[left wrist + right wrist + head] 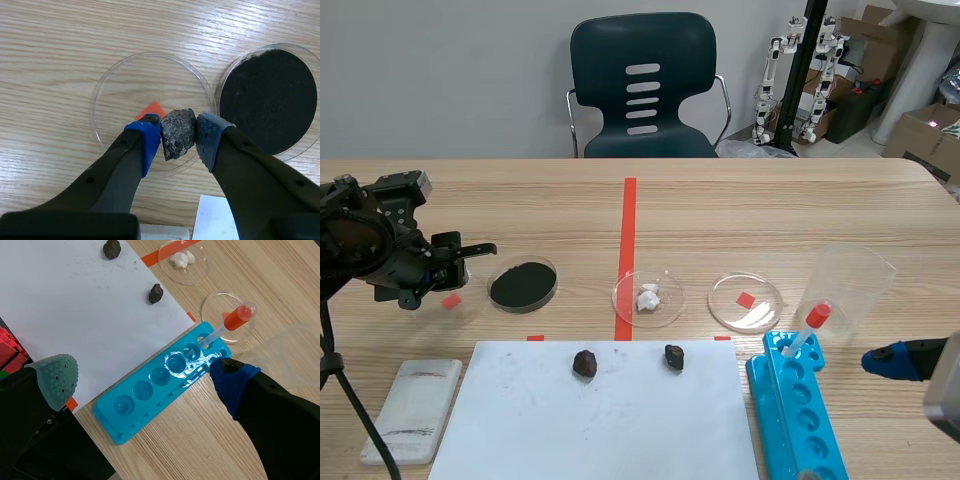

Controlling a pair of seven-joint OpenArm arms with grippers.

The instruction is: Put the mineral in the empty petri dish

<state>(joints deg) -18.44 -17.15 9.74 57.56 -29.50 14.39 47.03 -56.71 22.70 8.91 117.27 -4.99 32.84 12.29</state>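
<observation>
1. Scene view: my left gripper hangs low at the table's left side, just beside the black powder dish. What it grips is too small to tell from here. Two dark lumps lie apart on the white paper. Beyond the paper are a dish of white bits and a second clear dish. At the right a clear beaker is near the blue rack, which holds a red-bulbed pipette. A white slab lies left of the paper. My right gripper is raised, right of the rack.

2. Left wrist view: the blue pads are closed on the mineral, one on each flank. It is a dark grey, rough, angular lump with pale speckles. It is over the near part of the empty petri dish. I cannot tell whether it touches the dish floor. The powder dish touches or nearly touches the empty one.

3. Right wrist view: the fingers are spread wide with nothing between them, above the rack and the paper's edge. One pad is grey-green and the other is blue. Ahead are the pipette, both lumps, the white-bits dish and the beaker.
</observation>
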